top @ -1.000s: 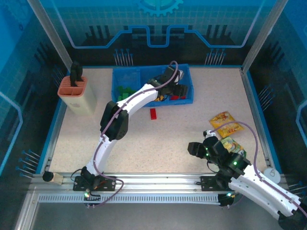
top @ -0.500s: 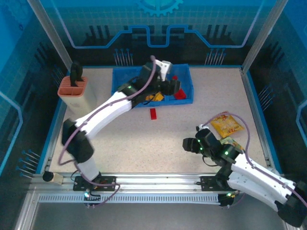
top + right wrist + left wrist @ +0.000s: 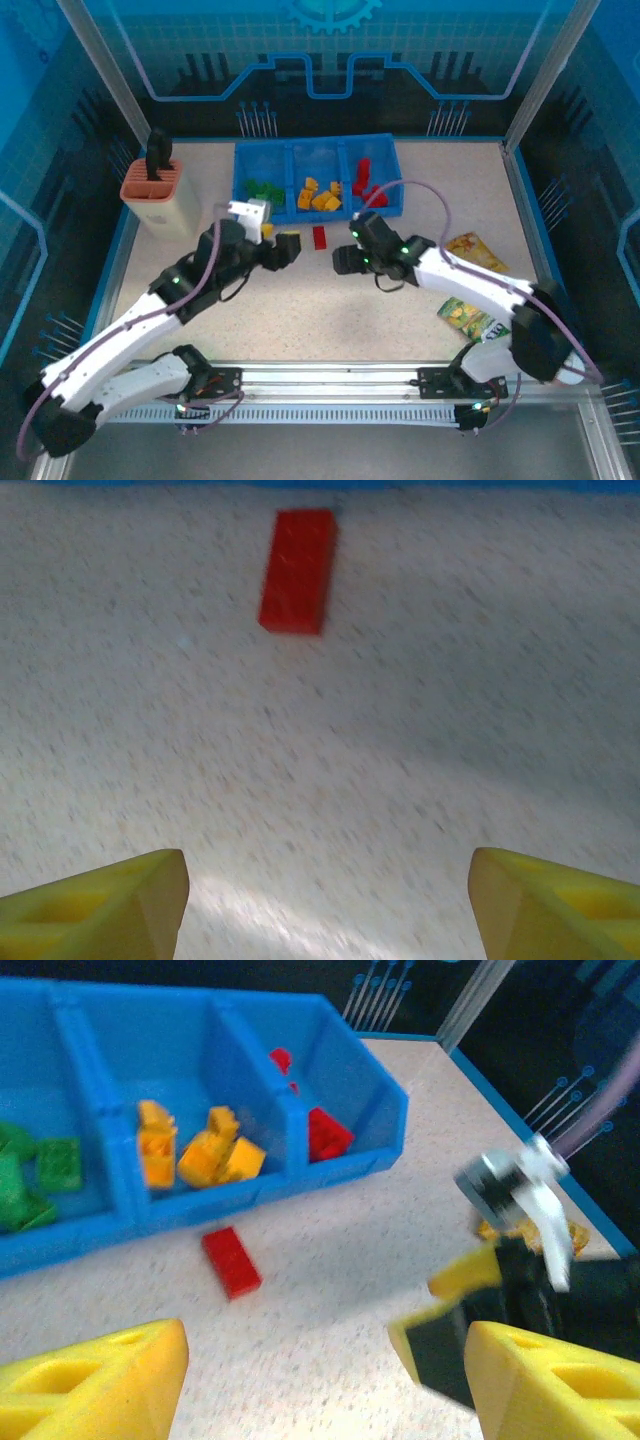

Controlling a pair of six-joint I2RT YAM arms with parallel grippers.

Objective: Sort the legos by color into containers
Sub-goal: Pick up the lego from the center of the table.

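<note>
**One red brick loose on the table, both grippers open short of the tray**

Nearest the arm bases, two snack bags (image 3: 466, 314) lie on the right of the speckled table (image 3: 300, 320). The farther bag is partly cut off by the right arm (image 3: 480, 285).

Mid-table, the left gripper (image 3: 325, 1385) hangs with its yellow fingertips (image 3: 95, 1375) wide apart and nothing between them; only their tips enter the wrist view. Facing it from the right, the right gripper (image 3: 325, 905) is likewise spread and empty. In the left wrist view it is a black-and-yellow blur, its details hard to make out.

Between the two grippers and a little beyond them, a single red brick (image 3: 319, 237) lies flat on the table, just in front of the tray (image 3: 398, 205) and apart from its wall.

The blue tray holds the rest in three compartments: green bricks (image 3: 262, 188) on the left, orange bricks (image 3: 318, 196) in the middle and red bricks (image 3: 362, 181) on the right. The piles overlap, so a count is uncertain, and the left wrist view crops the green compartment at its edge.

At the far left stands a beige holder (image 3: 165, 205) with an orange rim, a dark object in it that cannot be identified.
</note>
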